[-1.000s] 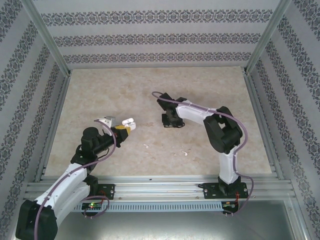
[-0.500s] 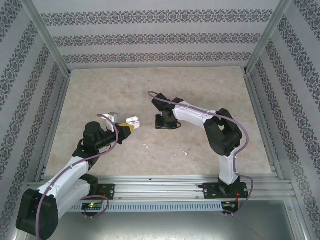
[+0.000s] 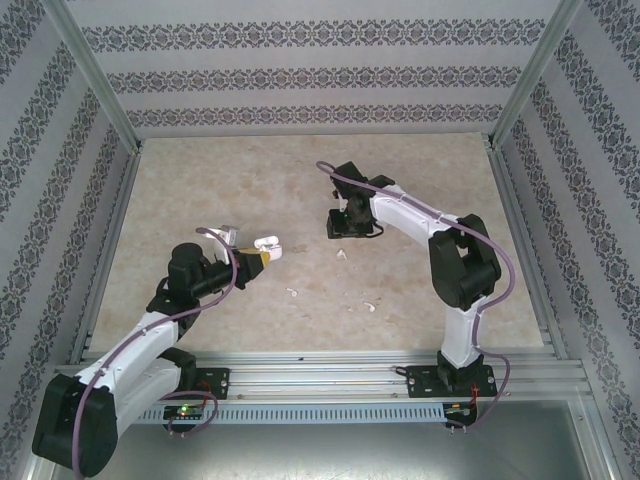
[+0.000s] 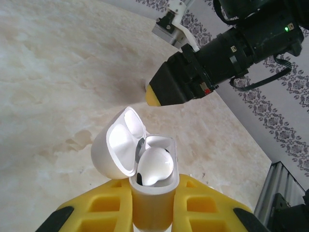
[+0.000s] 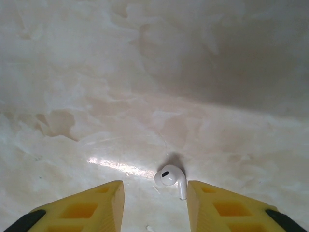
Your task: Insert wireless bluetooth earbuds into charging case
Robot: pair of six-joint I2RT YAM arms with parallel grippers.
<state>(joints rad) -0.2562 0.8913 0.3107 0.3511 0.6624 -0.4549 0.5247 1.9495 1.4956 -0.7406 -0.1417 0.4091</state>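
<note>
Top: left gripper (image 3: 252, 258) clamps the open charging case (image 3: 265, 243) over the table's (image 3: 200, 180) left half; right gripper (image 3: 350, 226) mid-table, three earbuds (image 3: 342, 254) loose nearer the front edge | Left wrist: one earbud (image 4: 154, 166) sits in the case | Right wrist: jaws parted, a loose bud (image 5: 170, 178) on the table between them.

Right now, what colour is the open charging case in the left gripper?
White charging case, clearest in the left wrist view.

The case (image 4: 150, 205) and earbud (image 5: 170, 177) are glossy white plastic. The table (image 5: 96, 72) looks like smooth, faintly shiny marble. The yellow pads (image 5: 82, 210) look matt and foamy. The rails (image 3: 330, 372) at lower centre are brushed metal.
</note>
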